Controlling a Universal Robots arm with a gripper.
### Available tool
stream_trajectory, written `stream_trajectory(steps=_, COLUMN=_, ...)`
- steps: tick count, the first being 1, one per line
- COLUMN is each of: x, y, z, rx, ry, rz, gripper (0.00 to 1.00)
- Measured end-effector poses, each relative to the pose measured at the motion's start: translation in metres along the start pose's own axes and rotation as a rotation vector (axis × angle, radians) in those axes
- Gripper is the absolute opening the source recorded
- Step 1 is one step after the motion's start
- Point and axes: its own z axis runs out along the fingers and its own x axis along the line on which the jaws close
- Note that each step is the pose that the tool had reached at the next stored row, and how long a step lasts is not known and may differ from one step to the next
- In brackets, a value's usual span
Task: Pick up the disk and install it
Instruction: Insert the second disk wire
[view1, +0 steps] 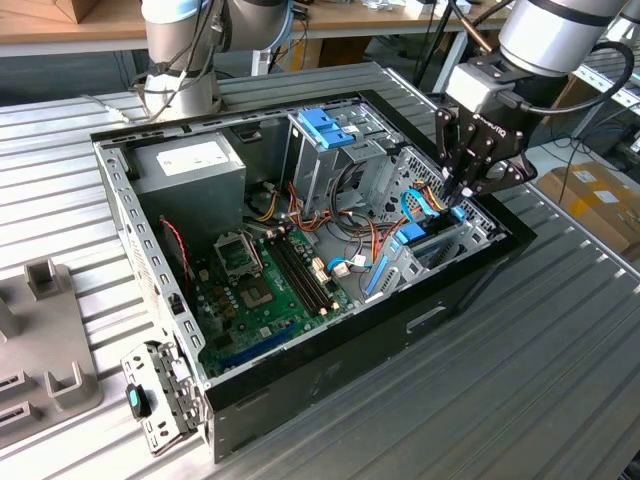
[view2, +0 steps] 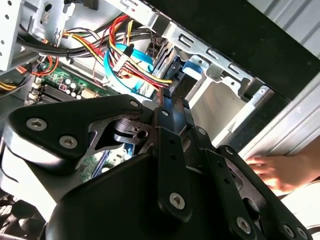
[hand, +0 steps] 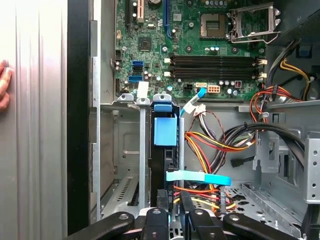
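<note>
The arm reaches down from the upper right of the exterior view, wrist angled steeply, its black gripper pointing downward with the fingers drawn close together. A person's hand rests flat at the second wrist view's right edge.

- Ribbed grey metal worktable spanning the exterior view, grooves running diagonally.
- Wooden bench along the far edge, light brown top, dark space underneath.
- Cardboard boxes on the floor at the exterior view's right, beyond the table edge.
- Grey moulded fixture resting on the table at the exterior view's left.
- Black cables hanging loose past the table at the exterior view's right.
- Even, bright overhead lighting; soft shadows on the table ribs.
</note>
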Motion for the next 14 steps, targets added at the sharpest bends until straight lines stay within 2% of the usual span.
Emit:
stream_trajectory(steps=2, x=0.0000, y=0.0002, z=0.0001, rx=0.0001, ry=-0.0003, rz=0.000, gripper=0.24)
stream_trajectory(steps=10, x=-0.0001, y=0.0098, z=0.0001, rx=0.0001, ry=0.0000, rz=0.000, gripper=0.24)
stream_trajectory(steps=14, x=-0.0001, y=0.0109, z=0.0001, rx=0.0001, ry=0.0000, rz=0.000, gripper=0.24)
